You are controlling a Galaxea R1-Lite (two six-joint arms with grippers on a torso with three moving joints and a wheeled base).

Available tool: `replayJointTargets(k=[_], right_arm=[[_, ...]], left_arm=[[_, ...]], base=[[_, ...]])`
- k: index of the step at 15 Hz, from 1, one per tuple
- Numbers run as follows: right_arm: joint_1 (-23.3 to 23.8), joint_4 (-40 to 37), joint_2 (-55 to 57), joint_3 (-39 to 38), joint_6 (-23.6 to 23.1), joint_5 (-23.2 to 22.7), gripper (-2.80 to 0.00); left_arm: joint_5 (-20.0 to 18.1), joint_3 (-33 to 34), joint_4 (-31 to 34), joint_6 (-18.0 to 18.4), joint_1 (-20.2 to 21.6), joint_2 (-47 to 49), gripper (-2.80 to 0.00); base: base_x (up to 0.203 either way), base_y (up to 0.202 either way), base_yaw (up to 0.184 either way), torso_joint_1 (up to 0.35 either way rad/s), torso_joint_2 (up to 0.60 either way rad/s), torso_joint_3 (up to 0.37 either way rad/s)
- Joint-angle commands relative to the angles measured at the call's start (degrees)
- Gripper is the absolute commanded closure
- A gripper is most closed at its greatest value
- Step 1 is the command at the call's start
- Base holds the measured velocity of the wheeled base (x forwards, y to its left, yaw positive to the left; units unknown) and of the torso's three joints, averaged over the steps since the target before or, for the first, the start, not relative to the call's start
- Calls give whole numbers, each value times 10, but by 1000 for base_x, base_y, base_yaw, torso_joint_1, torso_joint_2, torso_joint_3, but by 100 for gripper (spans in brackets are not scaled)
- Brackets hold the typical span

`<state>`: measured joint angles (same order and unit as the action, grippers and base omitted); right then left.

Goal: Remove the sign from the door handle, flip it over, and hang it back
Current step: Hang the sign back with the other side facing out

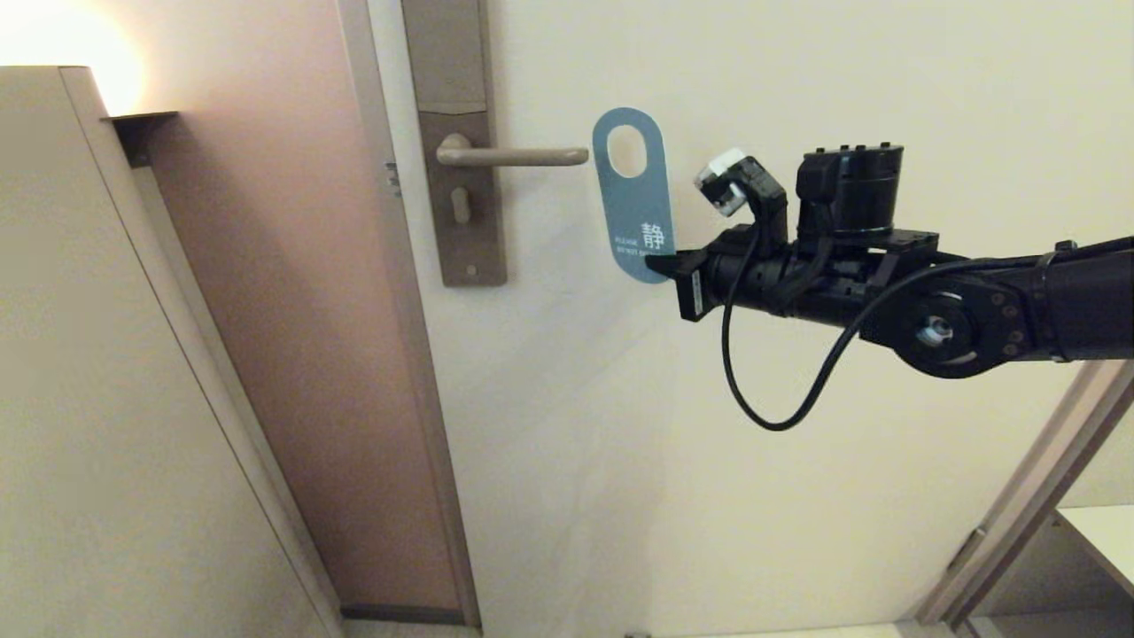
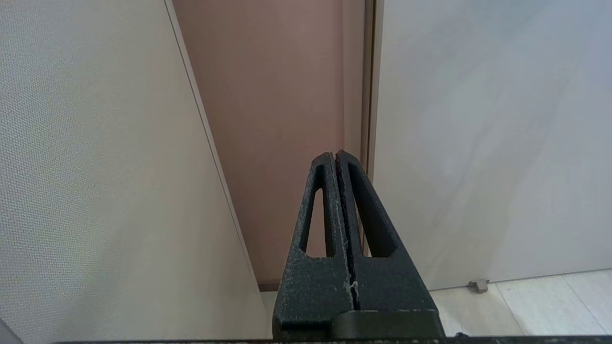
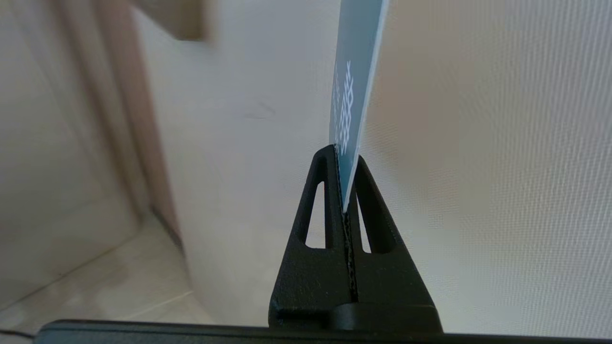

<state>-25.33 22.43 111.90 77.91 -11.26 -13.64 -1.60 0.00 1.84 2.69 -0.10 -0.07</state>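
Off the lever, at its three o'clock: sign pinched, blue side out.
Nearest, the right gripper (image 1: 660, 264) clamps the sign (image 1: 633, 190) by its lower end; the left gripper (image 2: 336, 157), closed on nothing, idles low. Beyond, the door handle (image 1: 514, 157) stands bare. Next, I judge: thread the card's hole onto the tip.

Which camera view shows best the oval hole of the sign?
The head view: the whole sign faces that camera, its oval hole just past the tip of the door handle, its lower end held in the right gripper. The right wrist view shows only the clamped lower part, nearly edge-on. The left wrist view shows none.
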Motion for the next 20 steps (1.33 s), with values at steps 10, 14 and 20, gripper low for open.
replayJointTargets(k=[10,14,20], right_arm=[[-31,3,16,30,-7,-14,0],[-47,2,12,34,-8,-15,0],[-74,5,12,29,-20,-15,0]], left_arm=[[-1,0,0,0,0,1,0],[-1,0,0,0,0,1,0],[1,0,0,0,0,1,0]], base=[[0,0,0,0,0,0],[0,0,0,0,0,0],[0,0,0,0,0,0]])
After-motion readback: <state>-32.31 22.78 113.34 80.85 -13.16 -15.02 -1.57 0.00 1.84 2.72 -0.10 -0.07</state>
